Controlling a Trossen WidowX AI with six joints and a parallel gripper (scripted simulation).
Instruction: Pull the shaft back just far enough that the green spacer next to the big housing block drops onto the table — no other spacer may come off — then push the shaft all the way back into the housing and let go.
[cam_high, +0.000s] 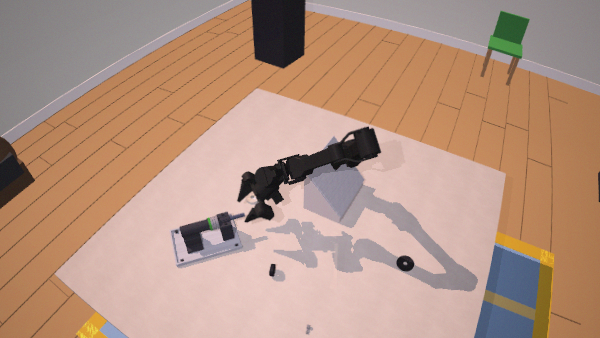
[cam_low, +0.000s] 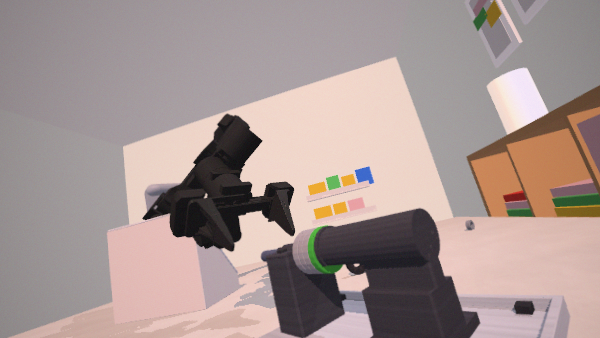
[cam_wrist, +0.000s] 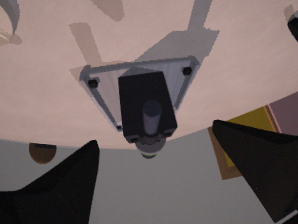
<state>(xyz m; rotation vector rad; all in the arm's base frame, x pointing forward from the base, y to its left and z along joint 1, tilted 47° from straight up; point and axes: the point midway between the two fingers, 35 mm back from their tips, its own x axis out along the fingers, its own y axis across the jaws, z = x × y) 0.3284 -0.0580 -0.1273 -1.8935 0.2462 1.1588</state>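
The dark cylindrical housing (cam_high: 192, 228) (cam_low: 380, 241) stands on a grey base plate (cam_high: 179, 262) (cam_wrist: 90, 76). The green spacer (cam_high: 210, 224) (cam_low: 313, 250) sits against its end, beside pale spacers (cam_high: 215, 221) (cam_low: 301, 251). A dark support block (cam_high: 227, 228) (cam_low: 300, 295) (cam_wrist: 144, 90) stands on their other side. The grey-blue shaft (cam_high: 239, 216) (cam_low: 266, 253) (cam_wrist: 151, 119) sticks out through it, away from the housing. My gripper (cam_high: 244, 210) (cam_low: 261, 241) (cam_wrist: 157, 136) is open and empty. Its fingertips are near the shaft's free end, one to each side of it in the wrist view, not touching it.
A pale ring (cam_high: 251, 199) lies near the fingers. A small black part (cam_high: 272, 270), a black ring (cam_high: 400, 263) and a tiny grey part (cam_high: 308, 327) (cam_low: 469, 225) lie on the table. The arm's pedestal (cam_high: 340, 192) (cam_low: 155, 272) stands behind the gripper.
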